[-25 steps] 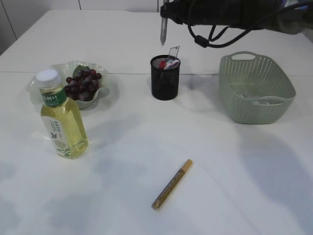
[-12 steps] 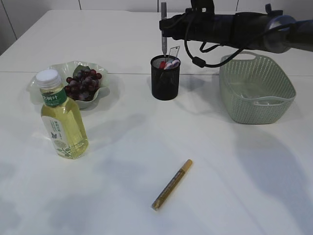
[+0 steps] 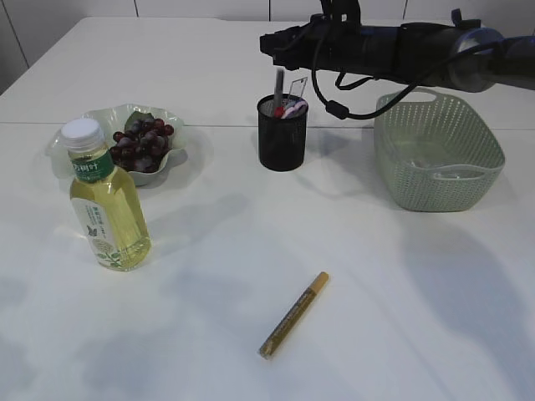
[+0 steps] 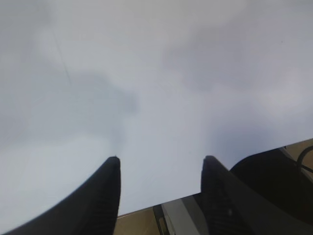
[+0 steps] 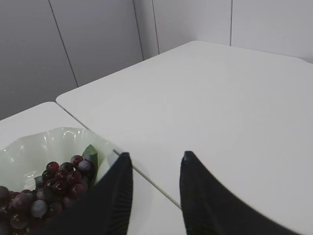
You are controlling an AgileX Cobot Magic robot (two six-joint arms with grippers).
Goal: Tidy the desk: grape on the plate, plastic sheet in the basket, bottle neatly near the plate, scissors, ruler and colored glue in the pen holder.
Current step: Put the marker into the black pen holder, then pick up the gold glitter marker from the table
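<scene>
The right claw [image 3: 272, 43] hangs just above the black mesh pen holder [image 3: 282, 134], its fingers parted with nothing between them in the right wrist view; a grey pen-like stick [image 3: 279, 88] stands upright in the holder directly below it. The left claw [image 4: 159, 169] is likewise spread and empty over bare white bench [image 4: 146, 73]. The remaining piece, a slim gold-brown glue pen [image 3: 293, 315], lies flat on the bench well in front of the holder, toward the camera, its long axis slanting from near-left to far-right. I cannot tell which arm is nearer it.
</scene>
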